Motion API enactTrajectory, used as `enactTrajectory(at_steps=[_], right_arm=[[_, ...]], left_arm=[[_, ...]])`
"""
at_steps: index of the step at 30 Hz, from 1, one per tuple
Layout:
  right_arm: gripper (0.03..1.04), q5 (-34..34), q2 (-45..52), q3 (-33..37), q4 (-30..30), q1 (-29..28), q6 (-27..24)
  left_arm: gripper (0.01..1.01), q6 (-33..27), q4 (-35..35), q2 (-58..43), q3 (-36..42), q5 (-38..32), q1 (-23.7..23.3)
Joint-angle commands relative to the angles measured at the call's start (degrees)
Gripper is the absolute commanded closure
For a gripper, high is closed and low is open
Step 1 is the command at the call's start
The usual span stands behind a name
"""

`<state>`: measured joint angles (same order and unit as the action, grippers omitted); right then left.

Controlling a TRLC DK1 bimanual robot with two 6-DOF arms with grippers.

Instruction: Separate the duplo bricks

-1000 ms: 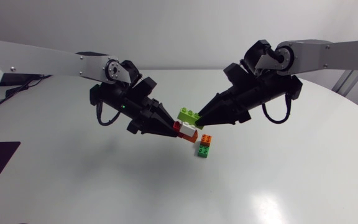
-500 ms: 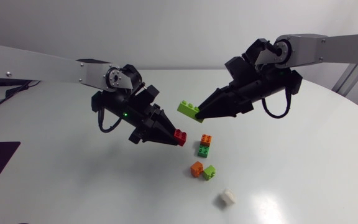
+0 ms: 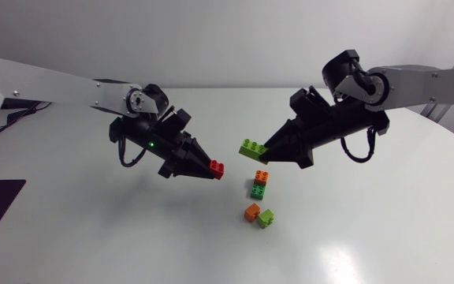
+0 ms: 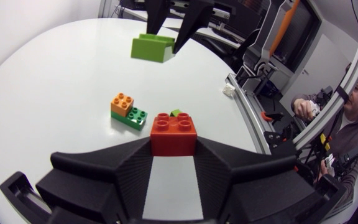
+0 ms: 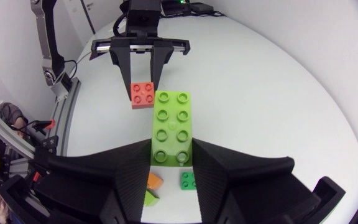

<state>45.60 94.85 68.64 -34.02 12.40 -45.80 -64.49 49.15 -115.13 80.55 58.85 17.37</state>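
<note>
Left gripper (image 3: 211, 168): held above the table (image 3: 369, 229), left of centre, arm coming in from the left side. Fingers are clamped on a red brick (image 3: 217, 167), four studs, one finger on each side face. The brick sits at the fingertips, studs up in the left wrist view. Right gripper (image 3: 261, 150): above the table, right of centre, pointing towards the left one. Fingers are clamped on the near end of a lime brick (image 3: 251, 147), eight studs in two rows, and most of its length sticks out ahead of the tips. The red and lime bricks are near each other but apart, w/ a clear gap, and neither touches the table. On the table, roughly under the gap: an orange brick (image 3: 262, 177) pressed onto a dark green brick (image 3: 257, 191), still joined. The orange one is offset, so some green studs show in the left wrist view. Further towards the front edge, loose on the table: a second orange brick (image 3: 251, 211) w/ a light green brick (image 3: 266, 218) just beside it. Cannot tell if those two touch. They lie apart from the joined pair.
</note>
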Motion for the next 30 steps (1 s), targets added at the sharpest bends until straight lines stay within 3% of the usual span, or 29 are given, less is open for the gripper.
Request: enactTrajectory(at_steps=[1, 11, 17, 27, 28, 30], right_arm=[[0.88, -1.9, -0.6, -3.3, 1.6, -2.1, 1.2], [0.88, -9.6, -0.2, -9.3, 7.5, -10.5, 0.5], [0.88, -16.2, 2.8, -14.8, 13.5, -10.1, 0.5], [0.86, -20.5, 10.2, -16.3, 18.2, -8.7, 1.2], [0.82, -20.5, 10.4, -16.3, 18.4, -8.5, 1.3], [0.58, -20.8, 10.7, -16.5, 18.6, -8.4, 1.5]], left_arm=[[0.792, 1.6, -1.6, -3.8, -1.1, -1.2, -1.1], [0.785, 4.8, -13.9, -7.0, -8.0, -5.4, 0.4], [0.784, 5.3, -15.1, -6.2, -9.0, -5.5, 0.7], [0.784, 6.1, -17.2, -4.7, -10.7, -5.6, 1.2], [0.784, 6.1, -17.2, -4.7, -10.8, -5.6, 1.3], [0.784, 6.1, -17.4, -4.7, -10.9, -5.6, 1.2]])
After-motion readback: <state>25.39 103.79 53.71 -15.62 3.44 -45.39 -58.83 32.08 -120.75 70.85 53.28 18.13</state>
